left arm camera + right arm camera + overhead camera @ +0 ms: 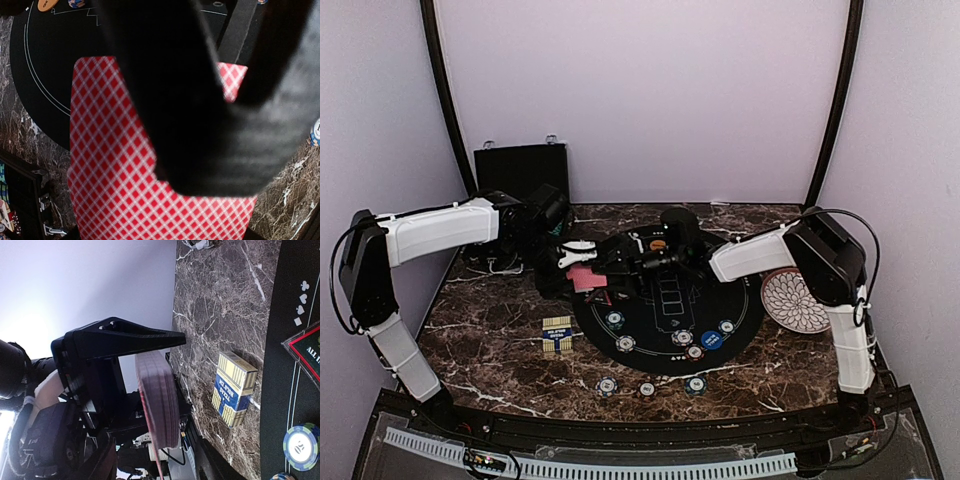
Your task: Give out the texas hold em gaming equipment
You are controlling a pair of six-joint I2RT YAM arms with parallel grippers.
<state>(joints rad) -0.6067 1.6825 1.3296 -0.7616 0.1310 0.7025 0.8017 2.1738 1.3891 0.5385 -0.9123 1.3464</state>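
Deck of red-backed cards (584, 277): clamped between the fingers of the left gripper (582, 263), held above the table at the left rim of the round black mat (740, 330), centre-left in the top view. Right gripper (638, 264) is just beside it; we cannot tell how its fingers stand. We judge the step is peeling off one card: pinch a single corner and hold the deck steady. Nearby: card box (557, 333), poker chips (615, 320) on the mat, plate (795, 300) far right. None of them obstructs.

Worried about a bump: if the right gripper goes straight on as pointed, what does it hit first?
Probably the deck of red-backed cards held by the left gripper, right ahead; depth is unclear.
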